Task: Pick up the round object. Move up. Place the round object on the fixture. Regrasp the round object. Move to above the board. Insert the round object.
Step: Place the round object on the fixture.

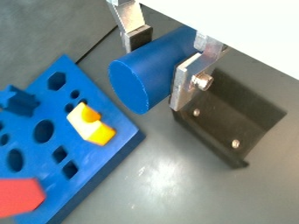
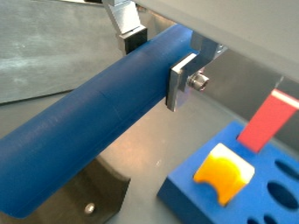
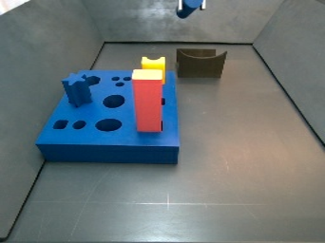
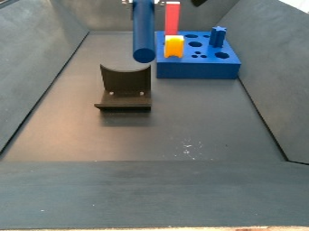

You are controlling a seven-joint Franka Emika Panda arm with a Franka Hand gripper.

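My gripper (image 1: 162, 61) is shut on the round object (image 1: 140, 79), a long smooth blue rod, and grips it near one end. The rod also shows in a wrist view (image 2: 82, 131), running past the fingers (image 2: 181, 83). In a side view the rod (image 4: 144, 32) hangs high above the fixture (image 4: 125, 87), apart from it. The gripper (image 3: 191, 6) is at the top edge of a side view, above the fixture (image 3: 200, 62). The dark fixture also shows in both wrist views (image 1: 228, 118) (image 2: 100, 197). The blue board (image 3: 108, 119) lies beside the fixture, also seen in a side view (image 4: 200, 61).
On the board stand a tall red block (image 3: 148, 102), a yellow block (image 3: 151, 68) and a short blue notched peg (image 3: 80, 87). Grey walls enclose the dark floor (image 3: 241, 161) on all sides.
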